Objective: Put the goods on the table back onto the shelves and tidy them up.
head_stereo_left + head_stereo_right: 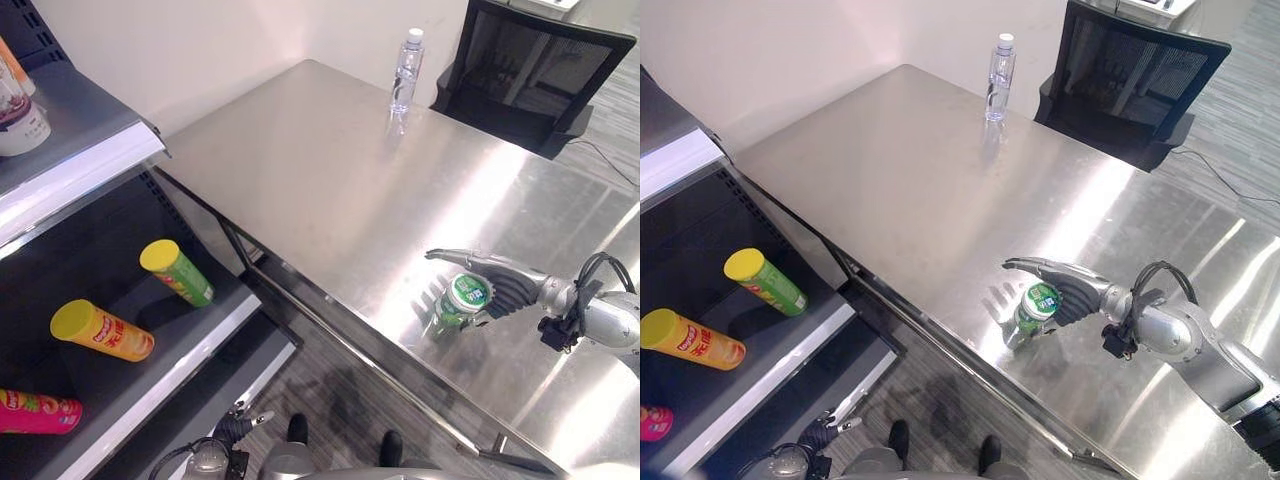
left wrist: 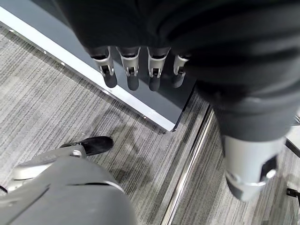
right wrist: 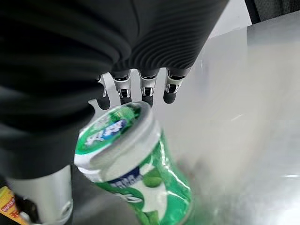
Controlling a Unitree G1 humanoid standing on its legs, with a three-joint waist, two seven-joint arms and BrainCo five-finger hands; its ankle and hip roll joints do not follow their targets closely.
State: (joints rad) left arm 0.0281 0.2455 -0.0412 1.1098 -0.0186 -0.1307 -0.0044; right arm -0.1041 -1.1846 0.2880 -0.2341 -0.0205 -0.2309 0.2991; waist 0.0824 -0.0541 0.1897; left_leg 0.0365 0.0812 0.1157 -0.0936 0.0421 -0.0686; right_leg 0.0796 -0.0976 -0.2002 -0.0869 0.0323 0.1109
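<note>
Lower right of the frame, on the steel worktop (image 1: 330, 170): one green bottle (image 1: 458, 306) with a white-and-green cap, standing upright near the worktop's front edge. The right robot hand (image 1: 497, 282) is at the bottle, thumb reaching out past one side of the cap and fingers (image 3: 147, 90) on the other; the wrist view shows the fingers spread above the cap, so they have not closed on the bottle.

Upper centre, far end of the worktop: one clear water bottle (image 1: 404, 75), upright, well apart from the green one.

Left of the frame, dark shelves (image 1: 150, 350): a green-sided tube with yellow lid (image 1: 176, 271), an orange tube with yellow lid (image 1: 102, 331) and a pink tube (image 1: 38, 411), all standing upright. Top shelf, upper left corner: a white tub (image 1: 20, 125).

Bottom of the frame: left robot hand (image 2: 136, 70), fingers straight, holding nothing, above grey carpet (image 2: 42, 108).
</note>
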